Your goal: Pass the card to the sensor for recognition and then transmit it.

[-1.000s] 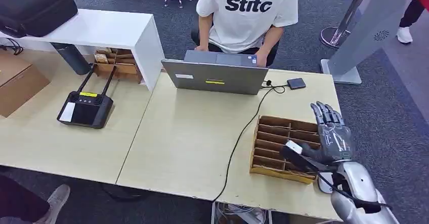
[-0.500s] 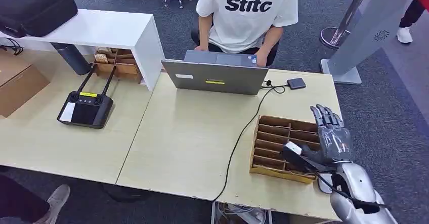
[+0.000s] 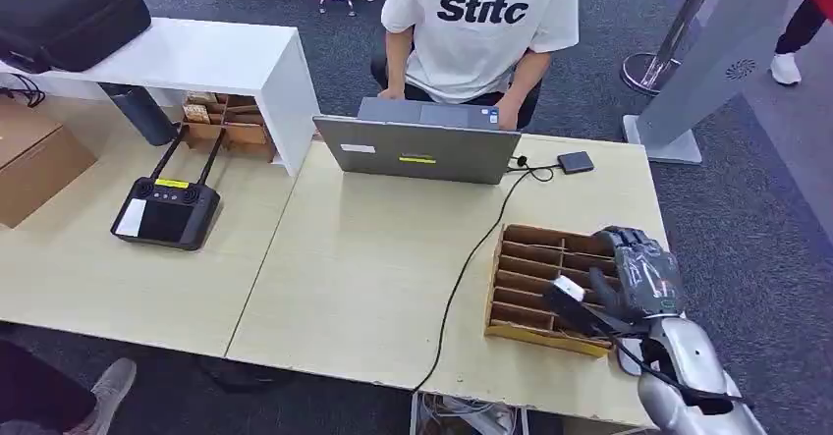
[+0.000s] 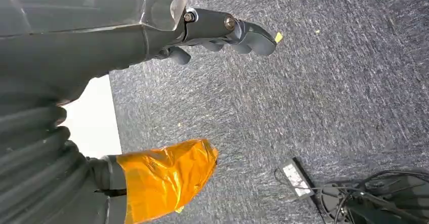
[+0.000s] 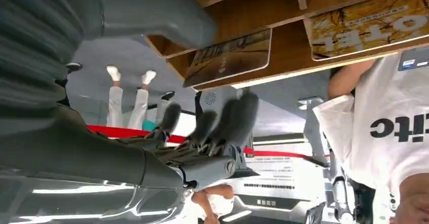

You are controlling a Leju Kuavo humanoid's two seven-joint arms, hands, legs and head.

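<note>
Over card rack (image 3: 535, 288), right hand (image 3: 643, 276) poised, fingers curling, nothing held, likely lining up pick. Cards (image 5: 230, 57) lie in slots, untouched. Left hand (image 4: 222, 29) hangs over carpet, loosely curled, empty.

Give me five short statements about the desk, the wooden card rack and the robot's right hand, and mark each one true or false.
1. The right hand is over the right end of the wooden card rack. True.
2. The right hand's fingers already grip a card. False: they are curled near the rack, with nothing seen between them; the cards sit in their slots.
3. A black cable runs across the desk past the rack's left side. True.
4. The laptop lies closed and flat. False: it stands open in front of the person in the white shirt.
5. The black remote controller sits inside the rack. False: it lies on the left desk, far from it.
</note>
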